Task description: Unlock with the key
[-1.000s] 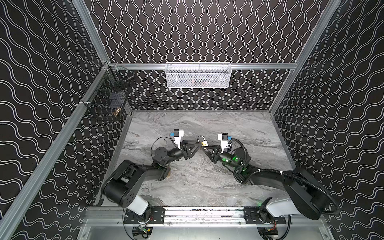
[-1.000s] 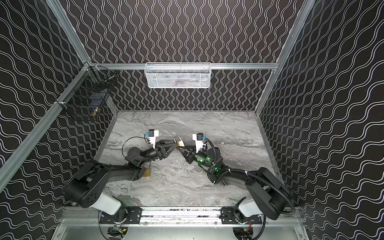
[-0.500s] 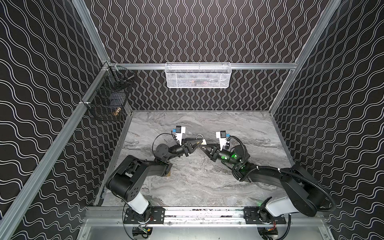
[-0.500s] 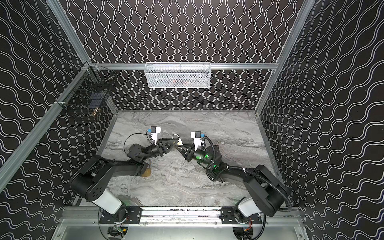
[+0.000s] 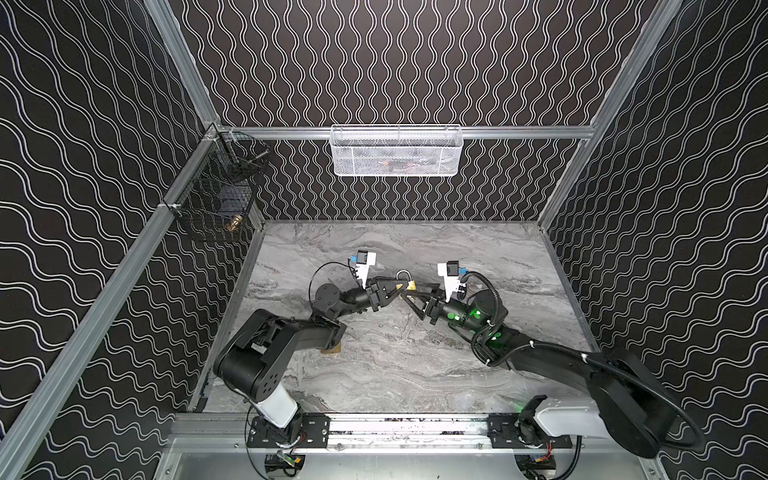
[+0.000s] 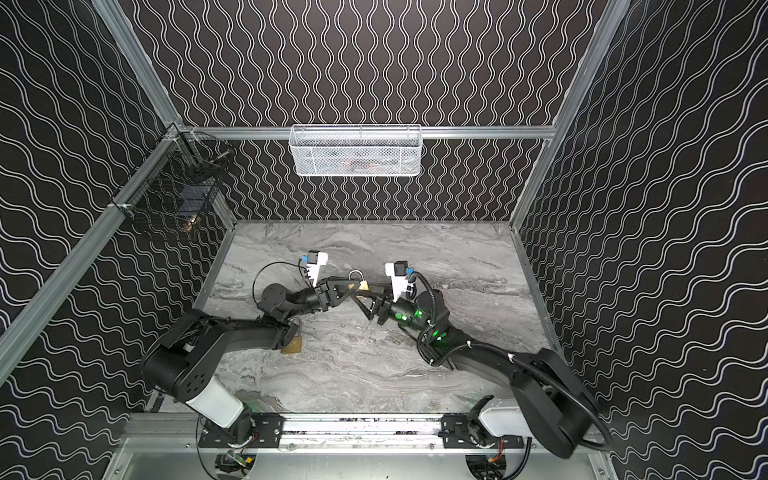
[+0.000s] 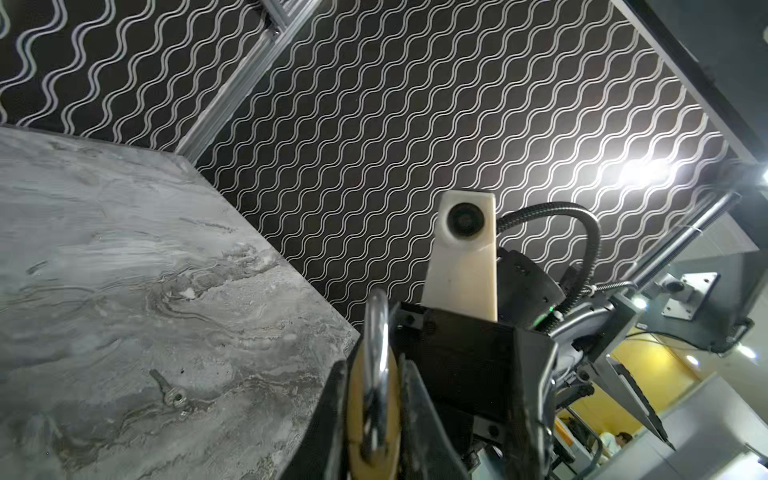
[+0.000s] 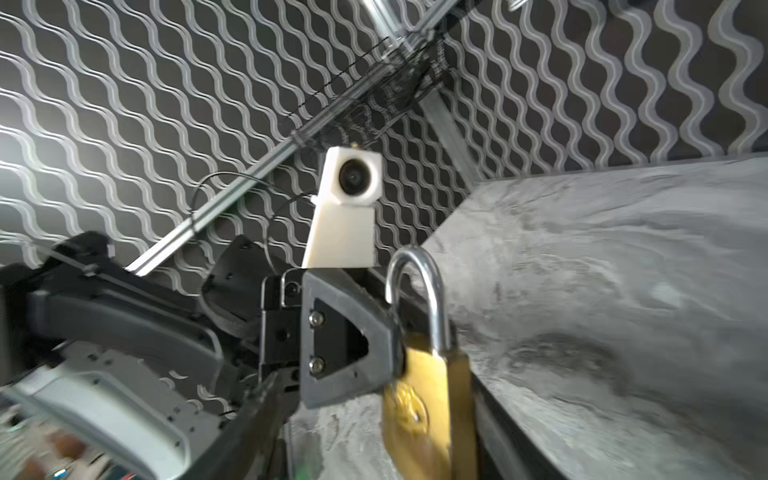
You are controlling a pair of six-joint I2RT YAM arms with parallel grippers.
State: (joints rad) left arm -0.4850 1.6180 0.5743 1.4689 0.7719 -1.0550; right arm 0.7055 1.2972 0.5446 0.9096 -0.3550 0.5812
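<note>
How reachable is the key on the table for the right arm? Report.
Probably yes: right gripper open and gripping nothing, key lying bare on the table, padlock held by left gripper.

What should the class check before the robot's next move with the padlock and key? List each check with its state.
1. Left gripper shut on the padlock: ok.
2. Right gripper open: ok.
3. Right gripper clear of the padlock: cannot tell.
4. Key lying free on the table: ok.
5. Key picked up: not ok.
</note>
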